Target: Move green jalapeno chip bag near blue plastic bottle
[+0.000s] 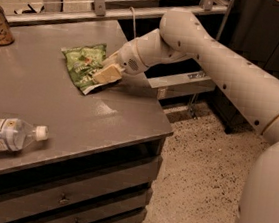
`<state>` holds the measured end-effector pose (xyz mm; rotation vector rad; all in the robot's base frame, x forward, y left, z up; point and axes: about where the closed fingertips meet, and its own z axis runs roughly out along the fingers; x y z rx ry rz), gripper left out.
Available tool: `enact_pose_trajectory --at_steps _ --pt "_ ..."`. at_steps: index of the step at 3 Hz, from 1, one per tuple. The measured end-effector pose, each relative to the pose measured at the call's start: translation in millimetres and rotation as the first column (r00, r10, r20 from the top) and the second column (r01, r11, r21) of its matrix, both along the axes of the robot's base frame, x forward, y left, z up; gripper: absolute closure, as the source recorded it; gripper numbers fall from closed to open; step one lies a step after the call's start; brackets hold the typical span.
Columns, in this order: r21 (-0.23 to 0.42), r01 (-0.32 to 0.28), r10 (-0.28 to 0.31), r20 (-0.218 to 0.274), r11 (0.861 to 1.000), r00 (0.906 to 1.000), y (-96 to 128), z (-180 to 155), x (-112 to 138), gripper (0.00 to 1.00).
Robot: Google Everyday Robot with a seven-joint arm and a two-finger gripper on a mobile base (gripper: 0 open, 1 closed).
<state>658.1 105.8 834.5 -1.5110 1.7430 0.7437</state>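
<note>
The gripper [106,74] sits low over the back right part of the table, its pale tip pressed against the right edge of the green jalapeno chip bag. Whether it has hold of the bag or only lies against it cannot be told.

The thick white arm [225,68] reaches in from the lower right and bends down toward the bag. The grey table [45,98] fills the left half of the view, with drawers [85,188] under its front edge and a speckled floor [197,180] to its right.

The blue plastic bottle [6,134] lies on its side at the front left of the table, its white cap [42,132] pointing right. The green jalapeno chip bag [83,64] lies flat toward the back, well apart from the bottle. A brown-gold can [0,25] stands upright at the back left corner.
</note>
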Motion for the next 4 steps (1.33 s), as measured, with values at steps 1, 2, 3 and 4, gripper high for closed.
enact_pose_trajectory --at_steps 1,2,3,4 --pt "0.038 -0.001 0.000 0.038 0.999 0.9993 -10 32 1 1.00" --pt "0.095 -0.057 0.048 0.094 0.994 0.9944 -25 80 -15 1.00" --pt "0.134 -0.155 0.135 0.148 0.979 0.9798 -35 109 -51 1.00" --pt "0.158 -0.250 0.218 0.197 0.955 0.9559 -37 118 -89 1.00"
